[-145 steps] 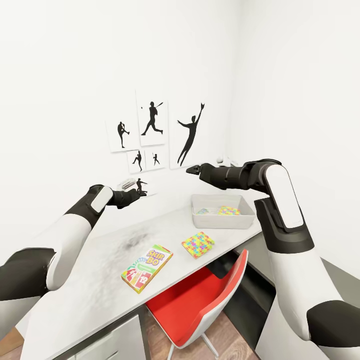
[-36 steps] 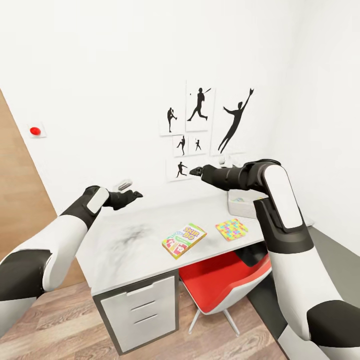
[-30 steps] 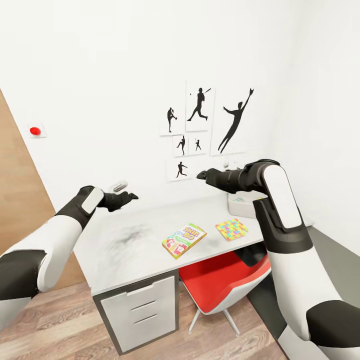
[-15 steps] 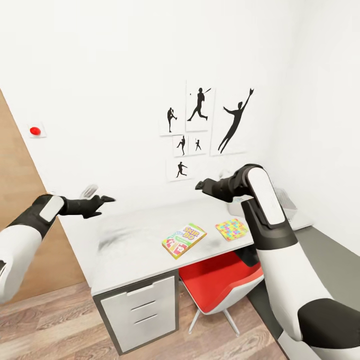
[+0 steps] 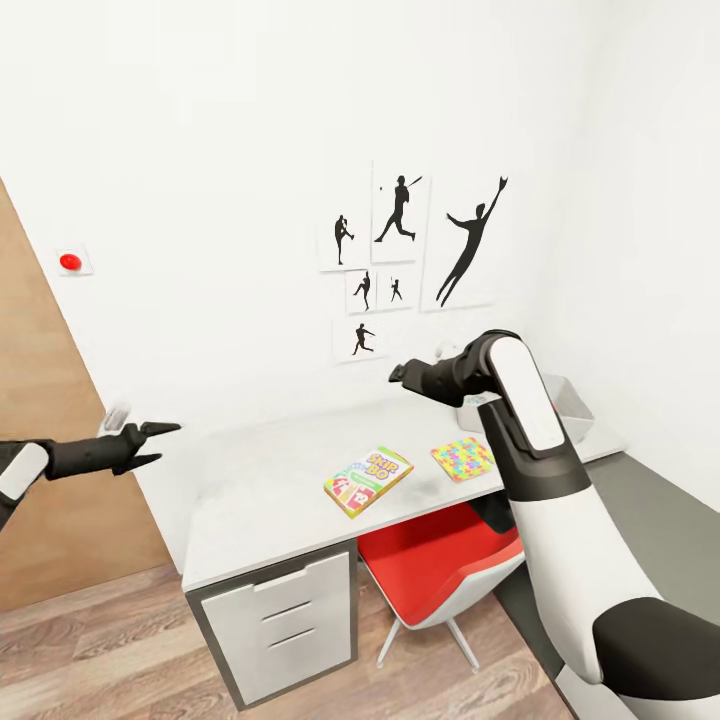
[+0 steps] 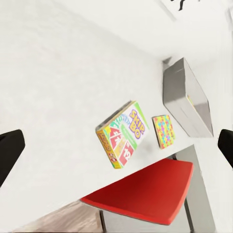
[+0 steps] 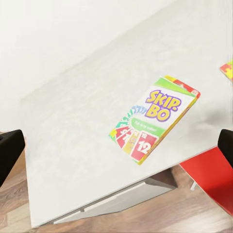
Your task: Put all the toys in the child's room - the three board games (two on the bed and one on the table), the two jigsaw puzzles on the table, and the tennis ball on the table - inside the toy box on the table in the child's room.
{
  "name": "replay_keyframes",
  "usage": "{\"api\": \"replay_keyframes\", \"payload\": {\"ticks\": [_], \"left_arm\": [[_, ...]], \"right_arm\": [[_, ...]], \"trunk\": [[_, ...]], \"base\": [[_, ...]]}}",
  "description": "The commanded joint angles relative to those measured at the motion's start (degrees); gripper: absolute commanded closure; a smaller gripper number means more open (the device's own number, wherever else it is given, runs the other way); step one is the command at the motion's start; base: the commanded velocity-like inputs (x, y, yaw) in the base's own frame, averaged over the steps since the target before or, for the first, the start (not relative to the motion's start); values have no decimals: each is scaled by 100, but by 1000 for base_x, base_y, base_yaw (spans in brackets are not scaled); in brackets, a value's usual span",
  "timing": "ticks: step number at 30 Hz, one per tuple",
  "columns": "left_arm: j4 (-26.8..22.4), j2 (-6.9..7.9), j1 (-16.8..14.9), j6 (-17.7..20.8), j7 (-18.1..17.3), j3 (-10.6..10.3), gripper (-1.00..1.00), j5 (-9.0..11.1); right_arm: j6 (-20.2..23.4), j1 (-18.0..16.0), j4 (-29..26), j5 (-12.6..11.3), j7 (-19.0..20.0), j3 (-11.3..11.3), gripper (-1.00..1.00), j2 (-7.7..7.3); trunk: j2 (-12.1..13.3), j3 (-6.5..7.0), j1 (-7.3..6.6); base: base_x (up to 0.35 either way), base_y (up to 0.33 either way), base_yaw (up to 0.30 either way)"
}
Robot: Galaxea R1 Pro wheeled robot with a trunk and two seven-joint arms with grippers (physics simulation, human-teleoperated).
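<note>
While both arms hang above the counter with nothing held, the next pick, as I judge it, is the Skip-Bo board game. It lies flat, below and a little ahead of the right gripper, whose fingers are spread apart; the left gripper, also released, hovers well off to the far side, beyond the counter's end. A flat box wants a descent over its long edges, near the counter's front lip. The jigsaw puzzle lies just beside it, the toy box beyond, behind the right arm. A red chair sits tucked below; silhouette posters hang on the white wall; the floor is wood.
</note>
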Motion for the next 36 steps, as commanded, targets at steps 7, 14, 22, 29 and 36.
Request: {"api": "replay_keyframes", "payload": {"ticks": [7,14,22,29,36], "left_arm": [[11,492,516,-67,-606,-25,-100,39],[31,724,1038,-388,-1317,-19,-100,53],[47,867,1317,-623,-1736,-13,-100,64],[48,932,1354,-649,-1790,-24,-100,85],[47,917,1362,-653,-1795,-29,-100,87]], "right_arm": [[43,-10,35,422,-46,-28,-100,105],[47,-10,48,541,-38,-28,-100,258],[49,-10,100,557,-34,-25,-100,351],[50,-10,121,559,-31,-22,-100,363],[44,-10,121,559,-38,-19,-100,365]], "trunk": [[-14,-39,4],[-14,-96,4],[-14,-167,4],[-14,-221,4],[-14,-234,4]], "base": [[0,0,14],[0,0,59],[3,0,75],[113,44,89],[99,29,23]]}}
